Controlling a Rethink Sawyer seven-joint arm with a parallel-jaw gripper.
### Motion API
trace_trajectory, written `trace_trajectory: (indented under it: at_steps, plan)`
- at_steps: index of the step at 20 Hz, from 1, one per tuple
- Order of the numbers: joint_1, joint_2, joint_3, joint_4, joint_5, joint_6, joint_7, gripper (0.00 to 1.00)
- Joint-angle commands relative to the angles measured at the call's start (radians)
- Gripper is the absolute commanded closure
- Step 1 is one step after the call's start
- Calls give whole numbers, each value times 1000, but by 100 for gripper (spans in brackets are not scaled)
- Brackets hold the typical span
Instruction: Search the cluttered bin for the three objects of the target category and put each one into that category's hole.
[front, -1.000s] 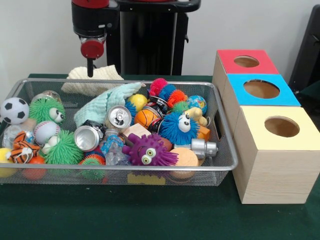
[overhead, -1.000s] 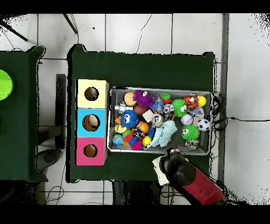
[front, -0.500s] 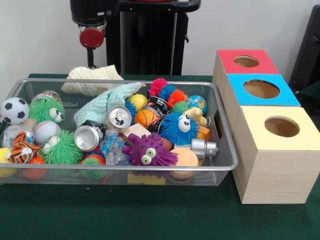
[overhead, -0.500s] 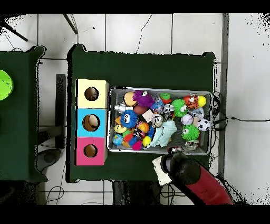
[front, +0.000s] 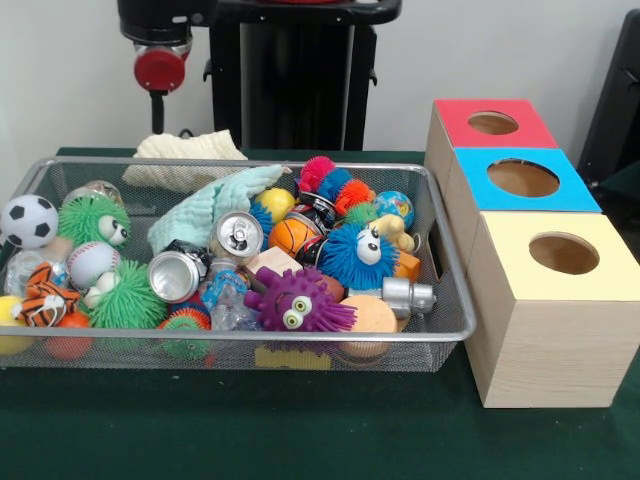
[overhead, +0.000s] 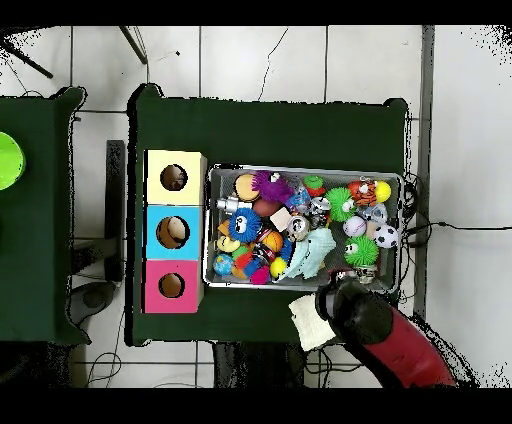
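A wire bin holds a heap of toys. Among them are a soccer ball, a baseball, a small basketball, a globe ball, two open cans, a purple fuzzy toy, a blue fuzzy toy and green fuzzy toys. A teal cloth lies over the middle. My gripper hangs behind the bin's far left corner, above a cream cloth, holding nothing I can see. In the overhead view the arm's head covers it.
Three wooden boxes stand in a row beside the bin, each with a round hole: red, blue and yellow. The cream cloth lies on the green table outside the bin.
The arm has drawn up, sliding left in the front view and to the right in the overhead view. The bin's contents have not moved.
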Motion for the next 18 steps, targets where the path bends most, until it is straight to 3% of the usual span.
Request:
trace_trajectory:
  at_steps: [1,7,11,14,16,18]
  plan:
    - [-8,22,58,-195,13,74,39,100]
    - [-70,102,145,-265,-7,32,-14,100]
    - [-64,137,134,-283,-7,49,9,100]
    - [-36,258,77,-300,-14,-9,55,100]
    - [-47,353,77,-312,-10,-94,83,100]
    - [-60,404,88,-319,-3,-136,98,100]
